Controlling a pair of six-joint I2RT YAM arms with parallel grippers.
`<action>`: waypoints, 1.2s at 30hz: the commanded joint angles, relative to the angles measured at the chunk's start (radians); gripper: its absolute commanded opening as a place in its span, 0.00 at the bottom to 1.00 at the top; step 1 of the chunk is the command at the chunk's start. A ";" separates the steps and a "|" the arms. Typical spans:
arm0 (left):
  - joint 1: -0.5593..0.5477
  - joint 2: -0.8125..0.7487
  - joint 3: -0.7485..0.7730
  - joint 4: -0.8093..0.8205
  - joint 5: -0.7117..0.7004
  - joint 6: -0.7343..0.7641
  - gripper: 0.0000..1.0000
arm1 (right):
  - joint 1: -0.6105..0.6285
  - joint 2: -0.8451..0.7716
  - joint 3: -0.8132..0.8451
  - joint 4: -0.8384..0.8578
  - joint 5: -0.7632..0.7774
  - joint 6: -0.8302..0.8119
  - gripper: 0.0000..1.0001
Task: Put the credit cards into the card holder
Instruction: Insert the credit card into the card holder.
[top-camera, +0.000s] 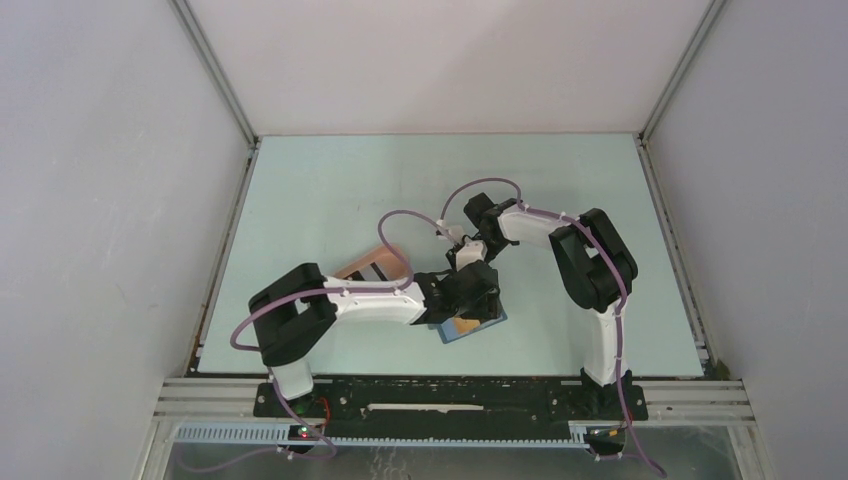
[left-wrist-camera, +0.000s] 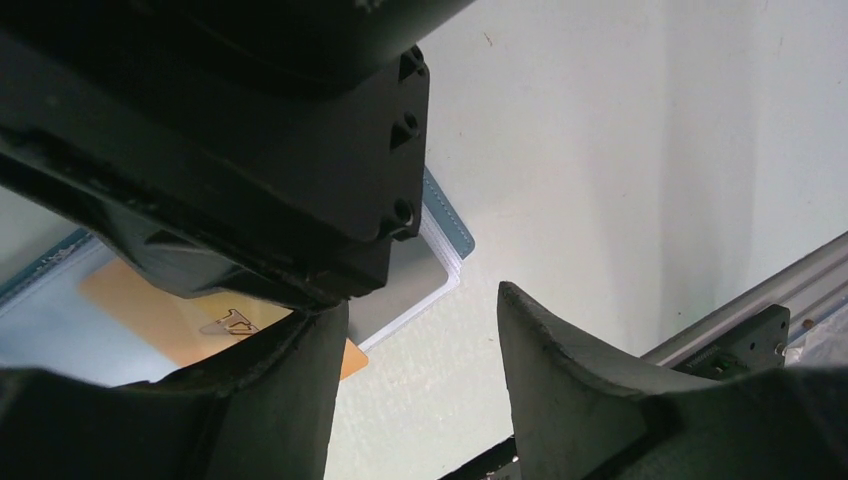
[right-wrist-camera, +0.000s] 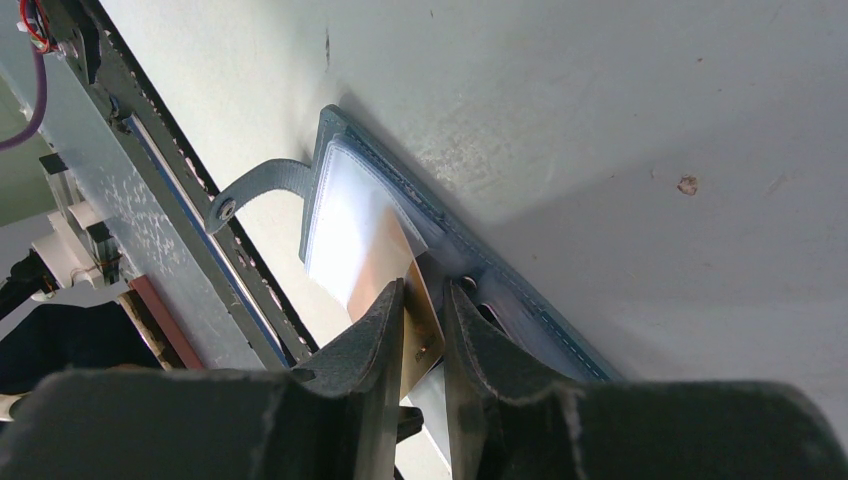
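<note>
The card holder (top-camera: 492, 322) lies open near the table's front edge; its blue rim (right-wrist-camera: 345, 165) and grey tab (right-wrist-camera: 262, 185) face the right wrist camera. A tan-orange credit card (right-wrist-camera: 378, 262) lies partly under its clear pocket. My right gripper (right-wrist-camera: 425, 298) reaches down from behind and is slightly open around the card's back end. In the left wrist view the same credit card (left-wrist-camera: 150, 310) shows below the right gripper's black body, beside the card holder's corner (left-wrist-camera: 452, 228). My left gripper (left-wrist-camera: 420, 300) hovers open and empty over that corner. A dark card shows.
A pink tray (top-camera: 365, 262) sits left of the two grippers, partly under the left arm. The metal rail (top-camera: 450, 385) runs along the near edge, just in front of the card holder. White walls enclose the table on three sides.
</note>
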 joint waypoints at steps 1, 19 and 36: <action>-0.012 0.010 0.071 -0.035 -0.036 -0.007 0.62 | 0.001 -0.010 0.030 -0.006 -0.004 -0.017 0.27; -0.014 0.030 0.102 -0.211 -0.105 -0.108 0.63 | 0.004 -0.011 0.031 -0.006 -0.009 -0.017 0.28; 0.005 0.014 0.066 -0.282 -0.129 -0.191 0.63 | -0.011 -0.041 0.030 -0.006 -0.032 -0.022 0.40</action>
